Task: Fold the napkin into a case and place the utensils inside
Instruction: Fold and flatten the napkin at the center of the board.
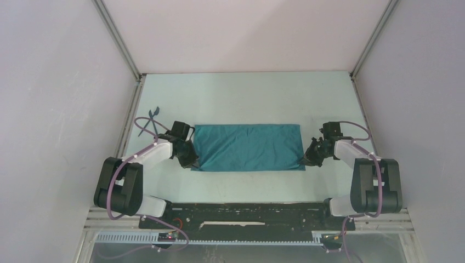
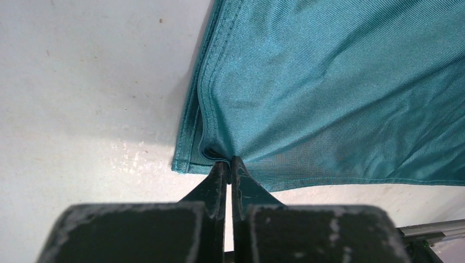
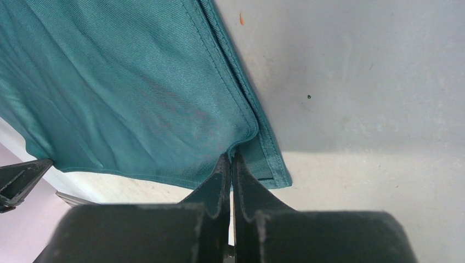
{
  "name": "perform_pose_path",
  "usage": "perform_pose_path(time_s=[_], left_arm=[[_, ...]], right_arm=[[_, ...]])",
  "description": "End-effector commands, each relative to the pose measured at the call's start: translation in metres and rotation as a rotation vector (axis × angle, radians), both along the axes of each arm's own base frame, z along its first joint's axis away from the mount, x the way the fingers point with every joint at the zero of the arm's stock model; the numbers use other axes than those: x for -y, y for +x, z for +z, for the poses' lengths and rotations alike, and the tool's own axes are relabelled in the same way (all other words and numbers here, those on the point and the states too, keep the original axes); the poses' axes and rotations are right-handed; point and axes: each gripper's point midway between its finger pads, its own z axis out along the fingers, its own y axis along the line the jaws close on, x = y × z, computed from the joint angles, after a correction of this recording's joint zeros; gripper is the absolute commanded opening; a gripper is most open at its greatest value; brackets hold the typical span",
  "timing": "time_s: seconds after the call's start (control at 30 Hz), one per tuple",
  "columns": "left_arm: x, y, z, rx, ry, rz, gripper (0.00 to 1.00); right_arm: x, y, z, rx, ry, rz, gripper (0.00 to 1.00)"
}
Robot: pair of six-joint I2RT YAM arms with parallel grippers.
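Observation:
The teal napkin (image 1: 249,147) lies as a wide rectangle, two layers thick, in the middle of the table. My left gripper (image 1: 192,163) is shut on its near left corner. In the left wrist view the gripper (image 2: 229,161) pinches the upper layer of the napkin (image 2: 329,82), which is pulled into creases. My right gripper (image 1: 307,160) is shut on the near right corner. In the right wrist view the gripper (image 3: 231,156) pinches the top layer of the napkin (image 3: 126,98), with the lower hem flat beside it. Thin dark blue utensils (image 1: 149,123) lie crossed at the far left.
The pale table (image 1: 247,98) is boxed in by white walls with metal frame posts (image 1: 118,38) at the back corners. A black base plate (image 1: 247,215) and a slotted rail run along the near edge between the arm bases.

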Motion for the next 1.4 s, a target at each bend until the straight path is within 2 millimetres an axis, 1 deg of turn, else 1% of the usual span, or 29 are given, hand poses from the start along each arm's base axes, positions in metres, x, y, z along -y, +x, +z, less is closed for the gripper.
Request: perform_pose_path(time_s=[0.0, 0.17, 0.4, 0.43, 0.47, 0.6, 0.73, 0.77, 0.8, 0.93, 1.07, 1.13, 1.17, 1.2, 1.23, 1.3, 1.37], left_arm=[[0.000, 0.005, -0.001, 0.016, 0.012, -0.005, 0.00], [-0.001, 0.007, 0.001, 0.022, 0.016, -0.004, 0.00], [-0.009, 0.005, 0.008, 0.043, 0.052, 0.007, 0.02], [-0.011, 0.005, 0.009, 0.048, 0.061, 0.011, 0.04], [-0.013, 0.005, 0.011, 0.054, 0.069, 0.015, 0.08], [-0.014, 0.001, 0.016, 0.052, 0.071, 0.012, 0.24], [-0.018, -0.008, 0.030, 0.079, 0.073, 0.017, 0.41], [-0.020, -0.010, 0.033, 0.087, 0.081, 0.018, 0.44], [-0.022, -0.011, 0.036, 0.092, 0.091, 0.019, 0.47], [-0.024, -0.007, 0.051, 0.119, 0.099, 0.015, 0.50], [-0.017, 0.001, 0.062, 0.158, 0.062, -0.001, 0.51], [-0.009, 0.008, 0.062, 0.177, 0.025, -0.016, 0.51], [-0.004, 0.012, 0.058, 0.170, 0.005, -0.023, 0.51], [0.001, 0.014, 0.056, 0.172, -0.017, -0.031, 0.51], [0.004, 0.016, 0.049, 0.153, -0.029, -0.032, 0.51], [0.005, 0.018, 0.035, 0.131, -0.025, -0.025, 0.52], [0.002, 0.015, 0.020, 0.108, -0.005, -0.020, 0.52]], right_arm=[[0.004, 0.004, -0.004, 0.014, -0.016, -0.004, 0.00], [0.003, 0.004, -0.005, 0.010, -0.014, -0.002, 0.00], [0.004, 0.002, -0.005, 0.014, -0.022, 0.000, 0.00], [0.004, 0.002, -0.005, 0.016, -0.020, -0.002, 0.00], [0.004, 0.001, -0.005, 0.014, -0.019, -0.002, 0.00], [0.003, -0.001, -0.004, 0.009, -0.017, -0.002, 0.01], [0.004, -0.005, -0.001, 0.006, -0.023, -0.017, 0.10], [0.005, -0.006, 0.001, 0.007, -0.025, -0.023, 0.14], [0.005, -0.006, 0.002, 0.008, -0.027, -0.028, 0.21], [0.008, -0.009, 0.013, 0.027, -0.042, -0.049, 0.40], [0.010, -0.012, 0.027, 0.057, -0.075, -0.061, 0.50], [0.009, -0.008, 0.036, 0.106, -0.093, -0.049, 0.57], [0.004, -0.005, 0.040, 0.132, -0.078, -0.033, 0.61], [0.001, -0.001, 0.044, 0.153, -0.060, -0.022, 0.63], [-0.005, 0.001, 0.047, 0.163, -0.045, 0.001, 0.65], [-0.016, 0.003, 0.046, 0.159, -0.027, 0.049, 0.68], [-0.025, 0.005, 0.039, 0.139, 0.006, 0.085, 0.70]])
